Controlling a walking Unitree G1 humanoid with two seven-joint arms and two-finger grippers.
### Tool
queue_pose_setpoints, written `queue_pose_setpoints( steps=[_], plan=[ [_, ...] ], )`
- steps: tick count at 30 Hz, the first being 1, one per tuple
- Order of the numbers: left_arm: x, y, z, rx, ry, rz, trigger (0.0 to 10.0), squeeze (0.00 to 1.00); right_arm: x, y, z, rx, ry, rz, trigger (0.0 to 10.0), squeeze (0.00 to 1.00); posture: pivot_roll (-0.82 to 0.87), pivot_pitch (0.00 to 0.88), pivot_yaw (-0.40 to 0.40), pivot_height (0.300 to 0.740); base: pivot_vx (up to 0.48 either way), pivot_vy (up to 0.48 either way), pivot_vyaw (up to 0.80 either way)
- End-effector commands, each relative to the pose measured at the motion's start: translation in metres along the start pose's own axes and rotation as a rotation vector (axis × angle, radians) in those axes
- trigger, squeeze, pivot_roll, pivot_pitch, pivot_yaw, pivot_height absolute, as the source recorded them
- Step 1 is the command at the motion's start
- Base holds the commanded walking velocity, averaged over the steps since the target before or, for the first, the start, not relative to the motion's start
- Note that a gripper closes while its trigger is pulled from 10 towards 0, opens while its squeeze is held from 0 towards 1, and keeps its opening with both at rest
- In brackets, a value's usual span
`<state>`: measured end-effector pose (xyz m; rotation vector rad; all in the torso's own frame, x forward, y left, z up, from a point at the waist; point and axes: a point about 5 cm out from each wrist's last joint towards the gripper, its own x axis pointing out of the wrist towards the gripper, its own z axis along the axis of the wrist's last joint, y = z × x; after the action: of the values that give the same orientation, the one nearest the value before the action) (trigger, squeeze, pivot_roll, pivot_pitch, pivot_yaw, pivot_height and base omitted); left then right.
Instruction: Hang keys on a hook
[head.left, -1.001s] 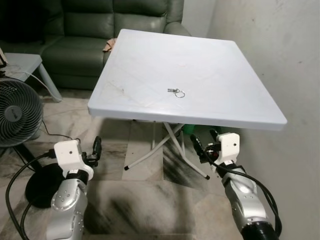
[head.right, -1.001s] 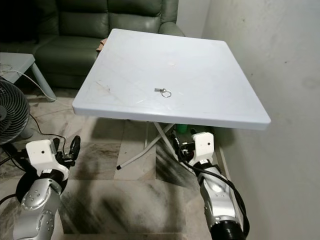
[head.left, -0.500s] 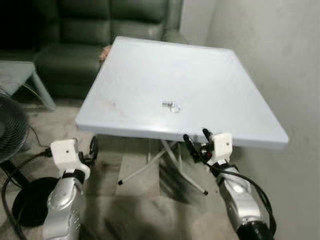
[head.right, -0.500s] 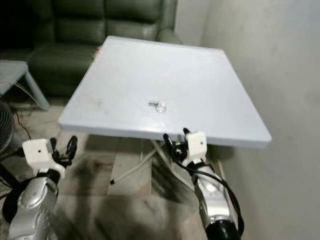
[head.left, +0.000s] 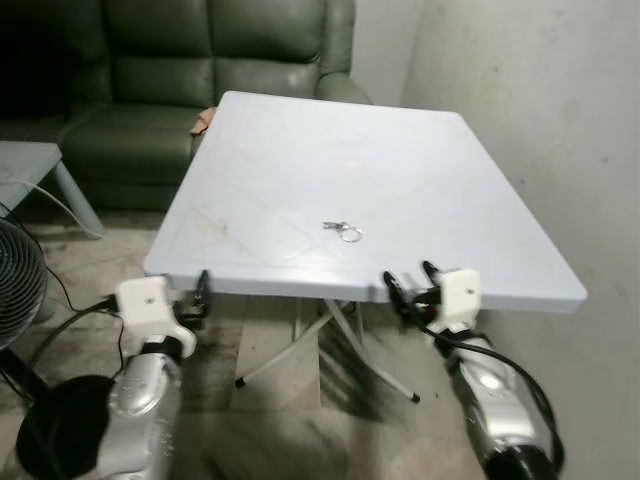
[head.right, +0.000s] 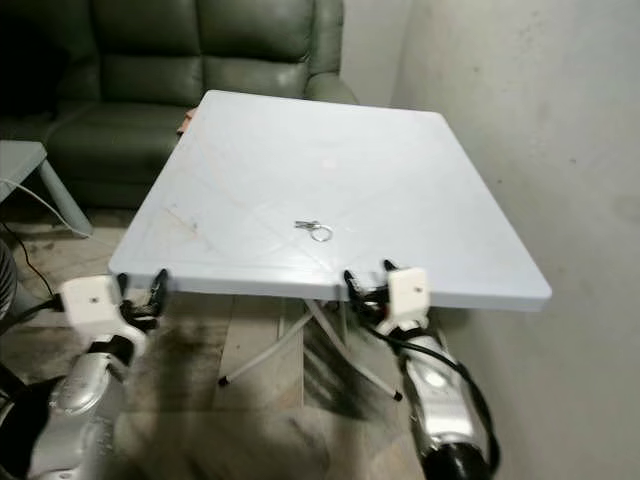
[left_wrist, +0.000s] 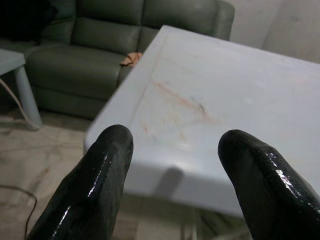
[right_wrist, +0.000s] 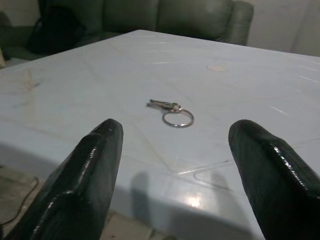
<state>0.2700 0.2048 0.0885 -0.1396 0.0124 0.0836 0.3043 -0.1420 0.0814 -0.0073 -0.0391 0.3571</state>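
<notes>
The right gripper (head.left: 411, 288), jaws wide and empty like the left gripper (head.left: 190, 298), has moved forward to the table (head.left: 500, 230) edge, nearing the keys (right_wrist: 171, 111).

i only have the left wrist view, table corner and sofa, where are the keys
Observer: The keys lie flat on the white table, near the middle of its near half.
Operator: is the right gripper near them
Observer: The right gripper is at the table's near edge, open, keys ahead between its fingers in its wrist view.
Operator: and my left one
Observer: The left gripper is open at the near left corner.
</notes>
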Motion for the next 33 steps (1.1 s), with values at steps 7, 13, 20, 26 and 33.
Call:
queue_pose_setpoints(
  steps=[7,13,20,26,33],
  plan=[
    [0.0006,-0.0093,-0.0003,0.003,-0.003,-0.025,10.0,0.0,-0.0053,-0.011,0.0004,-0.016,0.003,-0.027,10.0,0.0,-0.07,0.012,-0.053,0.74,0.0,0.444,0.0],
    [0.0003,-0.0086,0.0003,0.018,-0.008,-0.02,10.0,0.0,-0.0058,-0.0112,0.0004,-0.019,0.006,-0.026,10.0,0.0,-0.07,0.018,-0.056,0.74,0.351,0.128,0.0],
    [-0.0002,-0.0082,0.0,0.021,-0.006,-0.012,10.0,0.0,-0.0063,-0.0119,0.0005,-0.021,0.007,-0.024,10.0,0.0,-0.07,0.022,-0.057,0.74,0.463,0.0,0.0],
    [-0.0005,-0.0092,0.0,0.025,-0.004,-0.014,10.0,0.0,-0.0069,-0.0115,0.0004,-0.022,0.01,-0.023,10.0,0.0,-0.07,0.025,-0.055,0.74,0.472,0.0,0.0],
    [-0.0022,-0.0146,0.0008,0.035,-0.022,-0.03,10.0,0.0,-0.0084,-0.0117,-0.0012,-0.021,0.017,-0.019,10.0,0.0,-0.07,0.028,-0.057,0.74,0.0,0.0,0.0]
  ],
)
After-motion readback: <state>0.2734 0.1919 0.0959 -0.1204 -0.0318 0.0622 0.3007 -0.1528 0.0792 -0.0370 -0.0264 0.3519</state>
